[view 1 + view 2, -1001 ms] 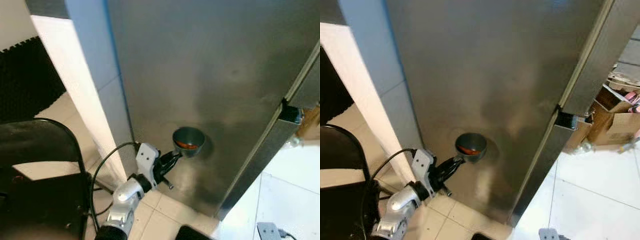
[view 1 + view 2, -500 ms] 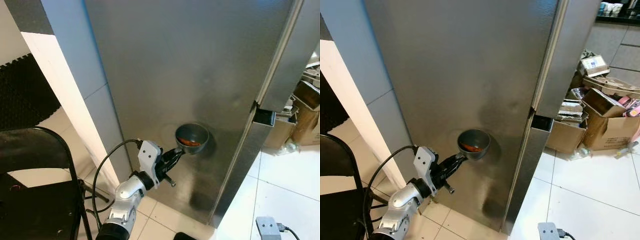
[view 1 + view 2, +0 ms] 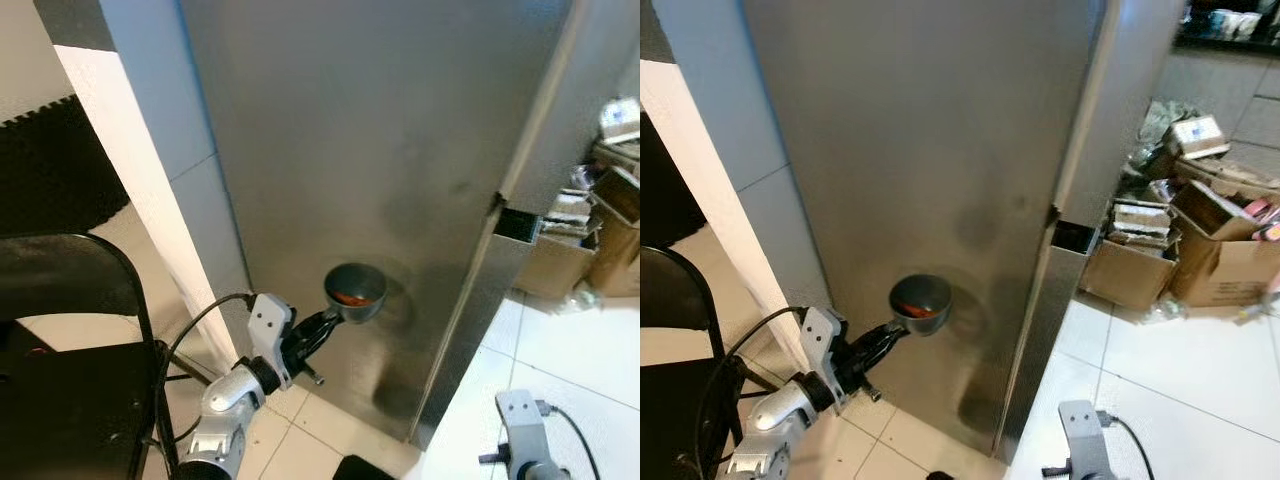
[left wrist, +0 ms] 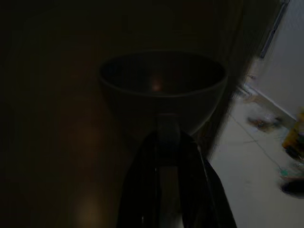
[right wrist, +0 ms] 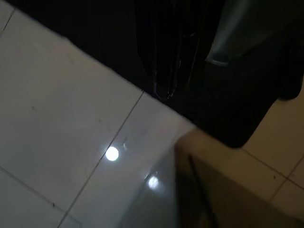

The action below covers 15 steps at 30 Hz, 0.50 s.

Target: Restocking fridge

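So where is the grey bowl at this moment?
In the left eye view the grey bowl is held by the left gripper, low and just right of centre, close before the steel fridge door, above the tiled floor.

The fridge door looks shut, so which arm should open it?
Probably the right. The left gripper is shut on the grey bowl held near the fridge door, while the right gripper hangs over the floor holding nothing.

One fridge (image 3: pixel 400 150), one grey bowl (image 3: pixel 355 292), one black chair (image 3: pixel 70 330), several cardboard boxes (image 3: pixel 1210 260).
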Motion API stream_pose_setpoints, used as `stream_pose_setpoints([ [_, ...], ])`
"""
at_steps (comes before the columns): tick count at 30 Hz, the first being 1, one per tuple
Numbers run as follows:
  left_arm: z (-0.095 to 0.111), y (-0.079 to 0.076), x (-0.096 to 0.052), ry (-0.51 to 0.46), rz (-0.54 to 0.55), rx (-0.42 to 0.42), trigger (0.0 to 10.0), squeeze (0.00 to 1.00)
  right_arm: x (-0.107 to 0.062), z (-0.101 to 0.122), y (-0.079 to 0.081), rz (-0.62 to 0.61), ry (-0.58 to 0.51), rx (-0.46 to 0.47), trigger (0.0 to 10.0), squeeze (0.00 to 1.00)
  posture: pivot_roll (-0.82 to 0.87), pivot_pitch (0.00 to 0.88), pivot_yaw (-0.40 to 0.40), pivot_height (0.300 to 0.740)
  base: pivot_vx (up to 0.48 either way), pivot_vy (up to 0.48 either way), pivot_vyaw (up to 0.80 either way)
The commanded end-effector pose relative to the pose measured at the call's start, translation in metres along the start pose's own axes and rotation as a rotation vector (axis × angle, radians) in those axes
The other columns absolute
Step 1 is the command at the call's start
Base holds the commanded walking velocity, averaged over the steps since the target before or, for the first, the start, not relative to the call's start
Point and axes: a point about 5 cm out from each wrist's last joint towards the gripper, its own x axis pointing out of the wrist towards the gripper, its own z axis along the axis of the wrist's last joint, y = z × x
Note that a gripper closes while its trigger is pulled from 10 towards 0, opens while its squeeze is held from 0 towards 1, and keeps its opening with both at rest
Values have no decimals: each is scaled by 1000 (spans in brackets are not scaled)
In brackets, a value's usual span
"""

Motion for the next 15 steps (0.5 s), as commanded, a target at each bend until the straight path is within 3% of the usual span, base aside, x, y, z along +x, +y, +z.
stream_pose_setpoints([
  [1,4,0,-3,-1,-58,26,10000,0,1,11,0,11,-44,-15,10000,0,15,0,-8,740,0,0,0],
  [6,3,-6,-16,-6,-164,6,10000,0,4,34,4,61,-128,-13,10000,0,15,0,-8,740,0,0,0],
  [7,2,-4,-23,2,-177,6,10000,0,5,48,6,85,-177,8,10000,0,15,0,-8,740,0,0,0],
  [8,0,-2,-31,20,-194,9,10000,0,5,63,7,111,-234,29,10000,925,12,0,-7,740,0,0,0],
  [9,0,-2,-31,20,-194,9,10000,0,5,63,7,111,-234,29,10000,925,12,0,-7,740,0,0,0],
  [10,-3,-1,-39,39,-214,13,10000,0,5,75,9,139,-282,44,10000,1000,13,0,-8,740,0,0,0],
  [14,-10,2,-65,117,-283,6,10000,0,0,116,23,295,-440,17,10000,1000,14,0,-7,740,0,0,0],
  [15,-10,2,-65,117,-283,6,10000,0,0,116,23,295,-440,17,10000,1000,14,0,-7,740,0,0,0],
])
